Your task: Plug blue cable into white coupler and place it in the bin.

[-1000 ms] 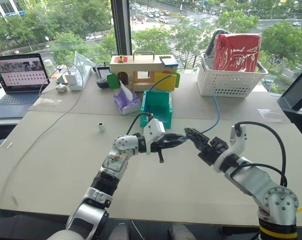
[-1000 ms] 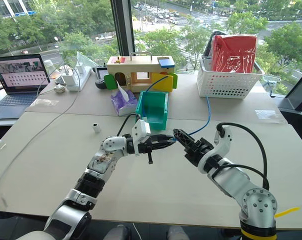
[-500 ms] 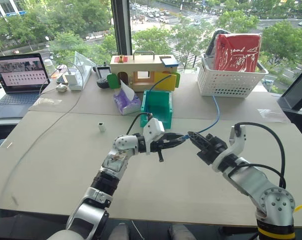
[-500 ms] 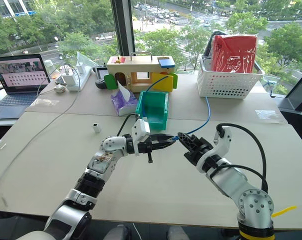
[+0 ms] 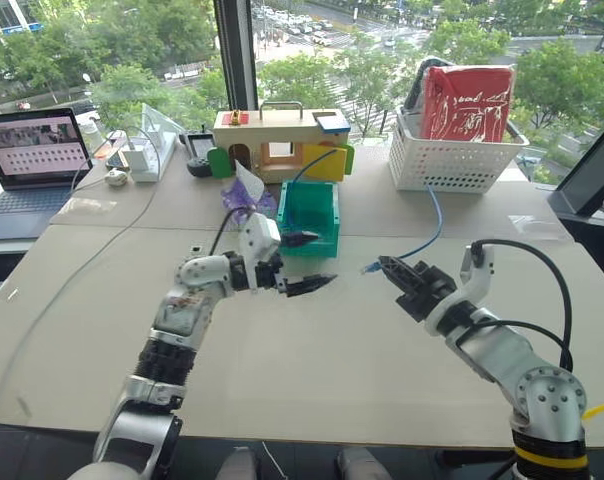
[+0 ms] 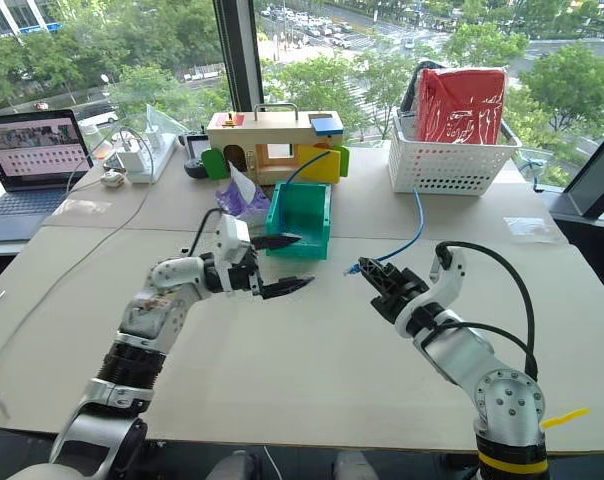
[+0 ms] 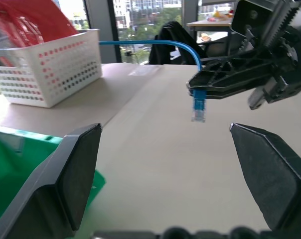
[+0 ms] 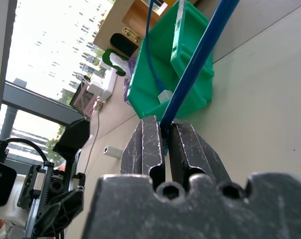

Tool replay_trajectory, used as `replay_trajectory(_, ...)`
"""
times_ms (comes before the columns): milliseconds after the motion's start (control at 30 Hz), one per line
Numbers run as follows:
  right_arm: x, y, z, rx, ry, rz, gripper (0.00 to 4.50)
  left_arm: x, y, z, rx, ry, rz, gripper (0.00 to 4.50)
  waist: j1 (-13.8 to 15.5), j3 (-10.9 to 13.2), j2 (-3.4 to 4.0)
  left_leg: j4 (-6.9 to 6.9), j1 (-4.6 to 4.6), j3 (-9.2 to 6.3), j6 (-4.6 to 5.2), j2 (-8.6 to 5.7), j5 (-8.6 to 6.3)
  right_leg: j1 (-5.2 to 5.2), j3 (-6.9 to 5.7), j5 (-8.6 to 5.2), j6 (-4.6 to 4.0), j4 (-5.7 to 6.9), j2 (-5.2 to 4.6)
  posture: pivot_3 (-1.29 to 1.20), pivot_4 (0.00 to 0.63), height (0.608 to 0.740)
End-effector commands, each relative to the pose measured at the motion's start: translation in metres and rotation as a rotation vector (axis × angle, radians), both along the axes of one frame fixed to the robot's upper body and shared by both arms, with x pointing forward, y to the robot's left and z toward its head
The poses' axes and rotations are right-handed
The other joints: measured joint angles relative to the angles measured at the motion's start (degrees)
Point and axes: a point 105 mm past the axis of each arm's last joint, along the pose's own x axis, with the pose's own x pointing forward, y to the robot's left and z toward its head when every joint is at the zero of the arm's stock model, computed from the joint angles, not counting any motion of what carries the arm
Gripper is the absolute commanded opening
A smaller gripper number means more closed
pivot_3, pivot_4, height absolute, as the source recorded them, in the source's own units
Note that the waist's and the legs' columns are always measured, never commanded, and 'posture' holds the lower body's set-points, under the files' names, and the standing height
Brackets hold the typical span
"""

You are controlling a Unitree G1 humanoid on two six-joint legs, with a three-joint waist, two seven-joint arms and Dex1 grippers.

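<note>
The right gripper (image 5: 385, 267) is clamped on the blue cable (image 5: 434, 222) just behind its clear plug, which hangs free above the table (image 5: 312, 350). From that grip the cable arcs up and back toward the white basket (image 5: 452, 160), and in the right wrist view another blue cable runs to the bin (image 8: 183, 74). The left gripper (image 5: 307, 262) hangs with its two black fingers spread wide and empty, apart from the plug and just in front of the green bin (image 5: 313, 214). The white coupler (image 8: 109, 151) stands alone on the table, off to the left arm's side, well apart from both grippers.
</note>
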Motion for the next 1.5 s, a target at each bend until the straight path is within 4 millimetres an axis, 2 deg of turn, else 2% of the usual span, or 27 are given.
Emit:
replay_trajectory(33,0.002,0.002,0.011,0.008,-0.048,0.015,0.00,0.036,0.085,0.014,-0.054,-0.021,0.476,4.45,-0.13,0.00,0.00,0.00,0.00,0.00,0.00,0.00,0.00,0.00,0.00,0.00,0.00,0.00,0.00,0.00,0.150,0.710)
replay_trajectory(100,0.003,0.005,0.010,0.009,-0.047,0.023,0.00,0.050,0.123,0.013,-0.107,0.006,0.711,4.45,-0.16,0.00,0.00,0.00,0.04,0.00,0.00,0.01,0.00,-0.01,0.00,0.00,0.00,0.02,0.02,0.00,0.150,0.710)
replay_trajectory(167,0.004,0.006,0.009,0.007,-0.044,0.028,0.00,0.058,0.151,0.008,-0.159,0.030,0.898,4.45,0.09,0.01,-0.02,0.00,0.01,-0.01,0.00,0.01,0.00,-0.01,-0.02,0.00,0.01,0.01,0.01,0.00,0.150,0.710)
replay_trajectory(233,0.004,0.007,0.009,0.007,-0.043,0.030,0.00,0.061,0.159,-0.001,-0.145,0.038,0.969,4.45,0.47,0.01,-0.02,0.01,-0.03,-0.01,0.00,-0.01,0.00,0.00,-0.04,0.00,0.01,-0.03,-0.04,0.00,0.150,0.710)
replay_trajectory(367,0.005,0.007,0.009,0.001,-0.041,0.033,0.00,0.070,0.144,-0.026,-0.113,0.072,0.983,4.45,1.57,0.01,-0.02,0.01,-0.12,-0.01,0.00,-0.04,0.00,-0.02,-0.08,0.01,0.01,-0.08,-0.08,0.00,0.150,0.710)
replay_trajectory(433,0.004,0.006,0.009,-0.004,-0.039,0.033,0.00,0.074,0.129,-0.036,-0.130,0.092,0.947,4.45,1.79,0.01,-0.02,0.01,-0.16,-0.04,0.00,-0.05,0.00,-0.03,-0.13,0.01,0.01,-0.09,-0.10,0.00,0.150,0.710)
replay_trajectory(567,0.002,0.005,0.009,-0.011,-0.041,0.026,0.00,0.078,0.112,-0.044,-0.177,0.116,0.898,4.45,1.56,0.01,-0.03,0.02,-0.22,-0.04,-0.01,-0.04,0.00,-0.09,-0.13,0.02,-0.01,-0.08,-0.08,0.00,0.150,0.710)
replay_trajectory(767,-0.001,0.001,0.008,-0.047,-0.039,0.011,0.00,0.084,0.112,-0.066,-0.132,0.178,0.926,4.45,1.04,0.01,-0.03,0.01,-0.20,-0.06,0.00,-0.03,0.00,-0.12,-0.12,0.03,-0.02,-0.01,-0.04,0.00,0.150,0.710)
replay_trajectory(1100,-0.001,-0.001,0.009,-0.057,-0.044,0.000,0.00,0.088,0.113,-0.084,-0.123,0.241,0.957,4.45,1.31,0.01,-0.03,0.01,-0.23,-0.06,-0.01,-0.04,0.00,-0.11,-0.13,0.03,-0.02,-0.04,-0.05,0.00,0.150,0.710)
replay_trajectory(1500,-0.002,-0.001,0.006,-0.057,-0.044,-0.008,0.00,0.073,0.112,-0.111,-0.105,0.322,0.972,4.45,1.26,0.01,-0.03,0.02,-0.21,-0.06,-0.01,-0.03,0.00,-0.11,-0.12,0.03,-0.02,-0.01,-0.05,0.00,0.150,0.710)
